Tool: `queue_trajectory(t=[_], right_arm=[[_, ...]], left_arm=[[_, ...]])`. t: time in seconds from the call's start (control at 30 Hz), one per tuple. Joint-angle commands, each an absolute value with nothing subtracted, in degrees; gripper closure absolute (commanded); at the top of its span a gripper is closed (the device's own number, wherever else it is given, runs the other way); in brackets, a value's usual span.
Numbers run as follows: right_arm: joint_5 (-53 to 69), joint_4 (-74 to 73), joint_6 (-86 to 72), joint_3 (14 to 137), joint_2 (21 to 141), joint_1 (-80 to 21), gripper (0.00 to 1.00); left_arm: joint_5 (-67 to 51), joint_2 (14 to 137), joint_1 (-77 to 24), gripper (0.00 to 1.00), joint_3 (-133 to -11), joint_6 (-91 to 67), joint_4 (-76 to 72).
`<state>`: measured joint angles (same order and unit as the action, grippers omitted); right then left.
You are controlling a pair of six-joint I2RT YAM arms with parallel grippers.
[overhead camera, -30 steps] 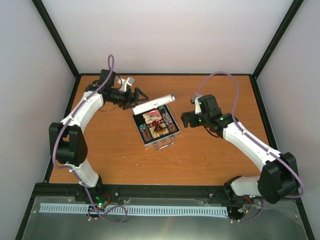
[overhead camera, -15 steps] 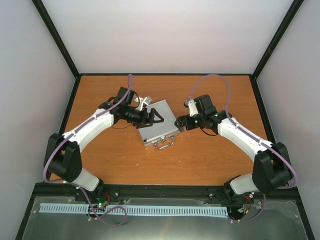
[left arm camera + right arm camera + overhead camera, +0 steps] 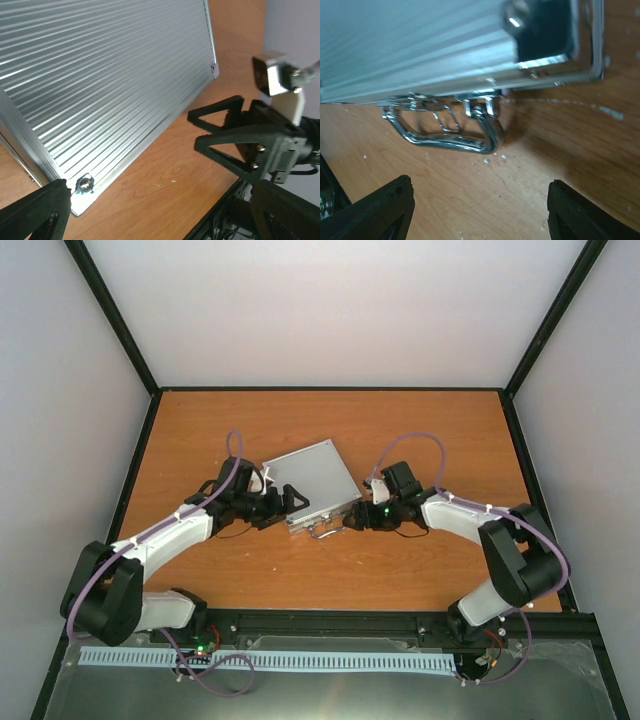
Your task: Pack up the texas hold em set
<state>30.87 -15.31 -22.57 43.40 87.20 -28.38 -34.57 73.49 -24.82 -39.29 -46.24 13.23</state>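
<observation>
The silver case (image 3: 308,476) lies shut on the wooden table (image 3: 200,430), about the middle of it and turned askew, its ribbed lid facing up and its chrome handle (image 3: 326,530) on the side nearest the arm bases. Both arms reach in low from either side. The left gripper (image 3: 297,502) sits at the case's near left corner with its jaws spread wide. From its wrist camera the two black fingers (image 3: 35,212) stand far apart at the bottom of the view, and the corner of the lid, with a small rivet (image 3: 85,184) in it, lies just beside the left one; I cannot tell whether they touch. The right gripper (image 3: 356,517) is down by the handle end of the case, jaws also wide and holding nothing. Its wrist view shows the handle (image 3: 445,139) folded down against the wood, below the case's front edge and in line with the gap between the two finger tips (image 3: 377,210). Across the table from the left wrist camera, the right gripper (image 3: 220,130) shows as black triangular fingers hovering low over the wood near the case's edge.
</observation>
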Motion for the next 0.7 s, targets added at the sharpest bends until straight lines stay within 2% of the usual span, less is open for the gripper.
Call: queue_trajectory(t=[0.0,0.27,0.47,0.67], right_arm=[[32.95,-5.62,-25.35,40.9,89.99,-28.7,0.28],[33.9,2.39,-23.7,40.3,95.97,-28.74,0.28],[40.19,6.31,-24.05,39.68,97.6,-28.72,0.27],[47.9,4.95,-25.93,41.83,99.18,-28.74,0.27]], left_arm=[[-32.11,73.41,-24.36,0.01,-37.29,-46.77,7.39],[-25.7,73.34,-24.26,0.0,-38.26,-44.2,11.21],[-28.28,76.97,-24.17,0.12,-38.45,-43.73,10.8],[-33.25,81.5,-24.2,0.13,-40.33,-39.66,9.49]])
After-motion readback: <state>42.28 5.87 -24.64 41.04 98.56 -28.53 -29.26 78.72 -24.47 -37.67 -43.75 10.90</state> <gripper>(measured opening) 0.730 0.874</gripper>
